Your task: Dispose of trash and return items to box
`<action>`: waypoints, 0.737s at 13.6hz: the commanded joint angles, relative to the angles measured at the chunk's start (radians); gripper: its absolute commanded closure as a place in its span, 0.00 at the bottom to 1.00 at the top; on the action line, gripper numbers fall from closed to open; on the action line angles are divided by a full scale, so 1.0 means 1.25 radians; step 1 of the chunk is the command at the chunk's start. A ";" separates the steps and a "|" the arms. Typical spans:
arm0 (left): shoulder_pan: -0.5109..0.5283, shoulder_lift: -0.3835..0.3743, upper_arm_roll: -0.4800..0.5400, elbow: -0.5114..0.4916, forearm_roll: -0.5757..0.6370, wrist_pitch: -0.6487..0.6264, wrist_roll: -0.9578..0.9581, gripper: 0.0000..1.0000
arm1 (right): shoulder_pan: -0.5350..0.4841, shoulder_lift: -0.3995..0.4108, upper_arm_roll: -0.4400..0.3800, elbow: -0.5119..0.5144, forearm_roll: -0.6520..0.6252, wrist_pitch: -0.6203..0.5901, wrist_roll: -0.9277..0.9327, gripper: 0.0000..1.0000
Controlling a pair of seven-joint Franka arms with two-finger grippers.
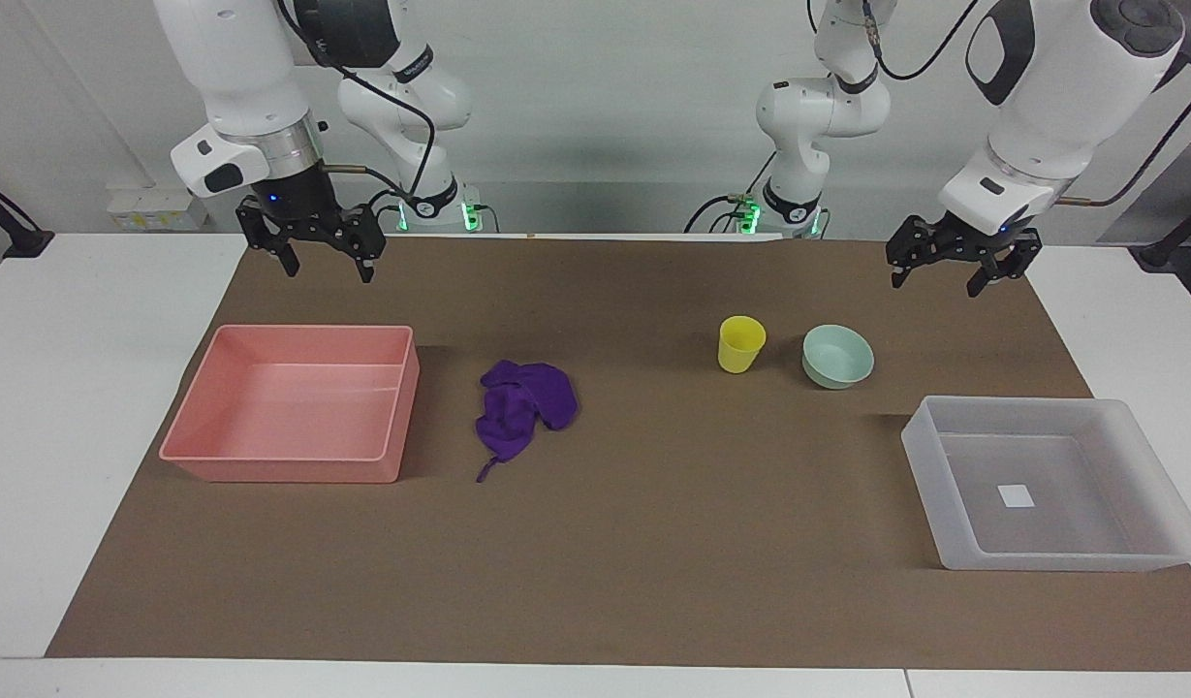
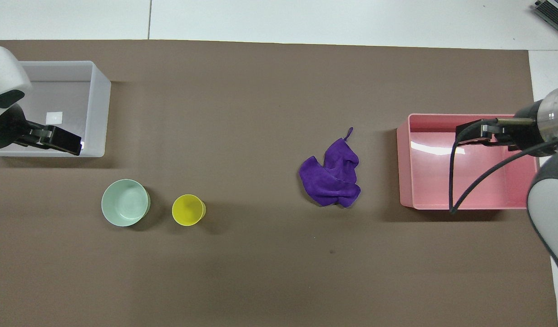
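Observation:
The trash, a crumpled purple cloth (image 1: pixel 525 407) (image 2: pixel 332 177), lies on the brown mat beside the pink bin. The items, a yellow cup (image 1: pixel 740 344) (image 2: pixel 188 210) and a mint-green bowl (image 1: pixel 837 357) (image 2: pixel 125 209), stand side by side toward the left arm's end. The box, a frosted-white tray (image 1: pixel 920 441) (image 2: pixel 100 113) with a white sticker, sits farther out from the robots than the bowl. My left gripper (image 1: pixel 934 283) (image 2: pixel 61 141) hangs open and empty over the mat at the box's end. My right gripper (image 1: pixel 328 271) (image 2: pixel 476 131) hangs open and empty at the pink bin's end.
A pink rectangular bin (image 1: pixel 285 470) (image 2: pixel 403 163) holds nothing at the right arm's end of the mat. The brown mat (image 1: pixel 653 543) covers most of the white table. Cables trail from both wrists.

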 commanded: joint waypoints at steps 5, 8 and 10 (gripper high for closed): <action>0.005 0.000 -0.002 -0.001 0.015 -0.011 -0.008 0.00 | 0.081 0.034 0.002 -0.061 -0.026 0.133 0.038 0.00; 0.023 0.004 -0.002 -0.071 0.009 -0.002 -0.009 0.00 | 0.114 0.080 0.002 -0.059 -0.032 0.194 0.097 0.00; 0.047 -0.013 -0.002 -0.176 -0.033 0.006 -0.008 0.00 | 0.154 0.110 0.002 -0.059 -0.038 0.215 0.127 0.00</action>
